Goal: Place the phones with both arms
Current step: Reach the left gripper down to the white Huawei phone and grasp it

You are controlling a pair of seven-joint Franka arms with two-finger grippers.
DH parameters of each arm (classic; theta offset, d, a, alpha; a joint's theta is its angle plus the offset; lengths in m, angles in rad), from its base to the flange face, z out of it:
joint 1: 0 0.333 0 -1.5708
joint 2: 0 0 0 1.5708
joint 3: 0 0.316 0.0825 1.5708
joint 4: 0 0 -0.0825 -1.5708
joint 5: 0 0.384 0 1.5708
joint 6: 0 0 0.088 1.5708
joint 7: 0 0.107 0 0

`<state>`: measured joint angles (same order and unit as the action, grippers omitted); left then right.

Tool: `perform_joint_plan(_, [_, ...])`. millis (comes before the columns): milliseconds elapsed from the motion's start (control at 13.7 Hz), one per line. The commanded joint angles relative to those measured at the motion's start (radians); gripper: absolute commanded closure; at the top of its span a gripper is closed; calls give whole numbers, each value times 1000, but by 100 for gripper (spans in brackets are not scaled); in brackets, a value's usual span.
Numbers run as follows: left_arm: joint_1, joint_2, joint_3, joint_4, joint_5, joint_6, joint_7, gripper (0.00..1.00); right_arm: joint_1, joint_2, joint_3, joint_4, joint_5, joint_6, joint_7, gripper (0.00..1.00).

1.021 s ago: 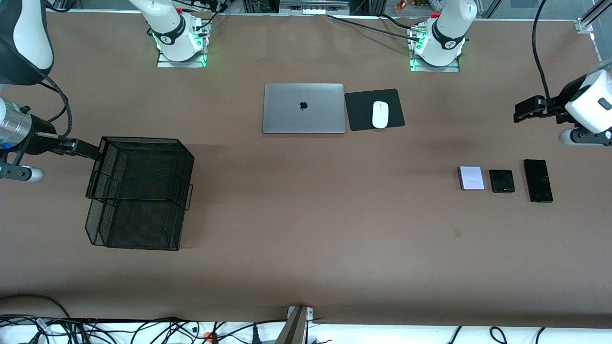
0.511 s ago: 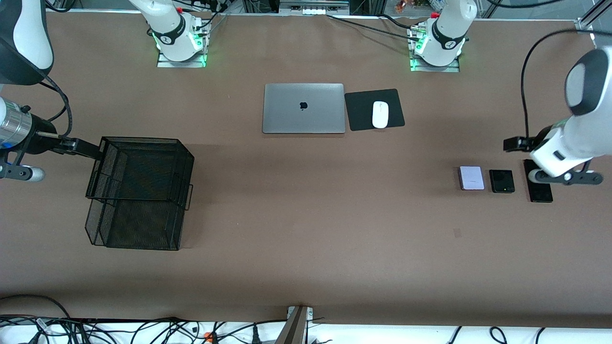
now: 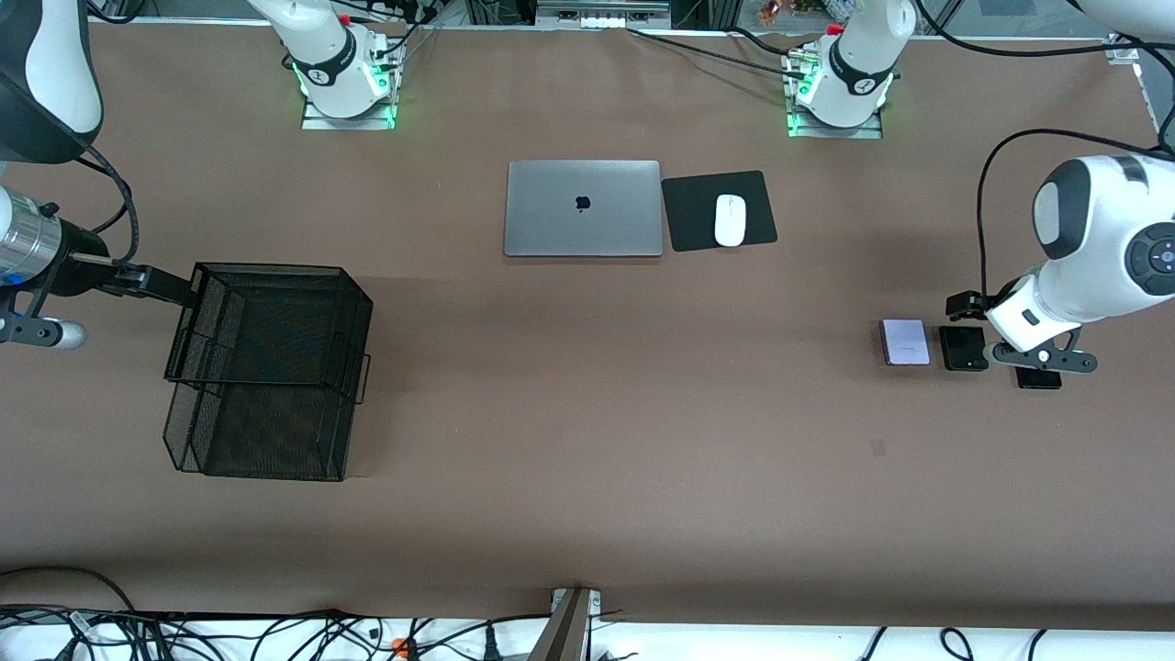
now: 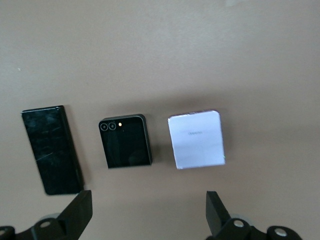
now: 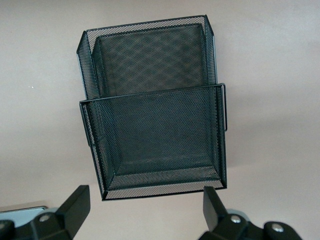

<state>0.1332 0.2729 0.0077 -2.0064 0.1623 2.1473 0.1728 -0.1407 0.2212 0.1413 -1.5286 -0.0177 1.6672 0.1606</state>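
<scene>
Three phones lie in a row toward the left arm's end of the table: a pale lilac one, a small black one and a long black slab. In the front view the left arm hides most of the slab. My left gripper hangs open over the table beside the small black phone and holds nothing. My right gripper waits open at the rim of a black mesh basket.
A shut grey laptop lies near the arms' bases. Beside it a white mouse rests on a black pad. The two-tier mesh basket stands toward the right arm's end. Cables run along the table's near edge.
The left arm has swung in from the table's end and come down over the phones, so it now covers most of the long black slab. The right arm has not moved.
</scene>
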Motion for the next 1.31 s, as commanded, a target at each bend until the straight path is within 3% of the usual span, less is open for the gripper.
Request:
perform_joint_plan(0, [16,73,-8,-22,-9,121,-36,0,-3,-20,4,-8,-7,-15,17,0])
perform_joint_plan(511, [0,195,-40,-35,-67,278,-122,0,-3,-20,4,-11,-7,-15,19,0])
perform_joint_plan(1240, [8,235,-49,-117,-66,433,-145,0,-4,-20,4,-13,-7,-15,20,0])
